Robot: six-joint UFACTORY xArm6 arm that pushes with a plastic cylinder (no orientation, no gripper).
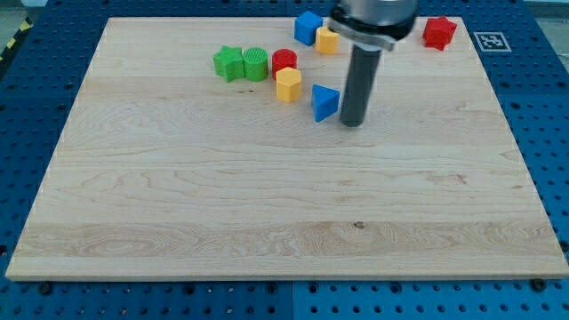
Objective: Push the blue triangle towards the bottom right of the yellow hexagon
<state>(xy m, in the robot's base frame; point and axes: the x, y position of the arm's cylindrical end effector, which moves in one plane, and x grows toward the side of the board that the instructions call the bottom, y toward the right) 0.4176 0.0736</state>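
Observation:
The blue triangle (pixel 324 102) lies on the wooden board (pixel 267 204), just right of and slightly below the yellow hexagon (pixel 288 85). My tip (pixel 353 124) stands on the board close to the blue triangle's right side, touching it or nearly so. The dark rod rises from the tip towards the view's top, where the arm's end covers part of the board's top edge.
A red cylinder (pixel 284 61) sits just above the yellow hexagon. A green star (pixel 228 63) and a green cylinder-like block (pixel 256 64) lie to its left. A blue cube (pixel 308 27) and a second yellow block (pixel 328 40) are near the top. A red star (pixel 438 32) is at top right.

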